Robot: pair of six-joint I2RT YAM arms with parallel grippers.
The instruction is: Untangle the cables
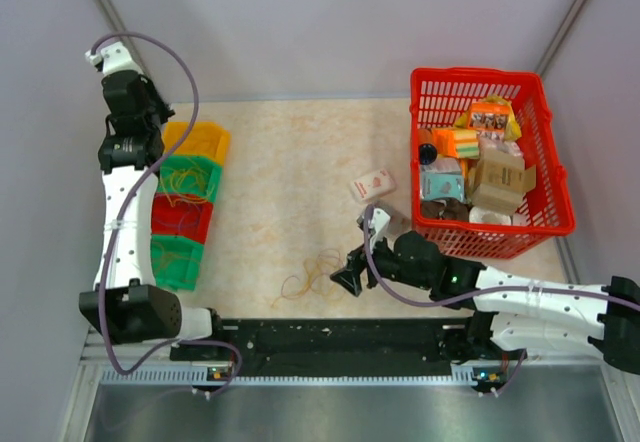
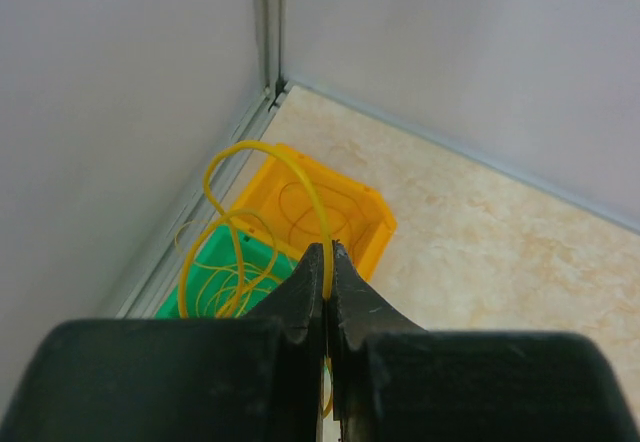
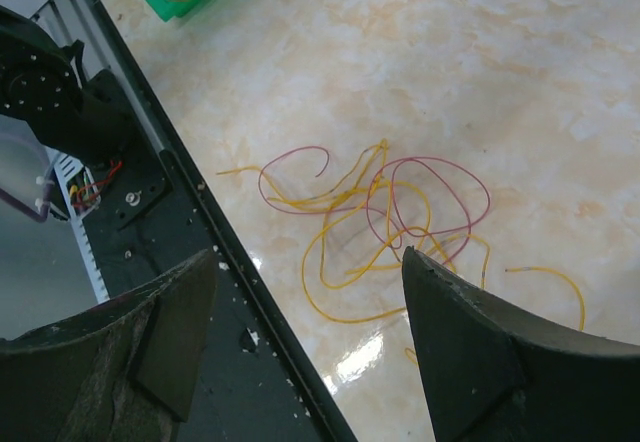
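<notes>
Loose cables (image 1: 312, 278) (image 3: 380, 212) lie in a heap on the table (image 1: 290, 162), near its front edge, just left of the right end effector (image 1: 348, 282) (image 3: 308, 259). Heap = yellow + reddish strands, all overlapping. In top view its long axis runs approx low-left to high-right, toward the R fingers. In R wrist view one yellow tail points off to the left, and a reddish end curls up near centre. Which strand crosses over which in the knot: can't tell. Right end effector stands wide, nothing btwn its fingers, beside the heap.

Left end effector (image 2: 327, 254) is pinched tight on a yellow cable (image 2: 268, 152). That cable leaves the tips going up, arcs over to the left and drops in loops toward the green bin (image 2: 200, 292), w/ the yellow bin (image 2: 360, 217) just behind it. Its lower part is hidden behind the fingers; only a short bit shows below the tips. More thin yellow strands lie in both bins. In top view the held cable is too thin to make out, and the L fingers are hard to pick out against the arm. Green bin is cut off by the fingers in L wrist view.
</notes>
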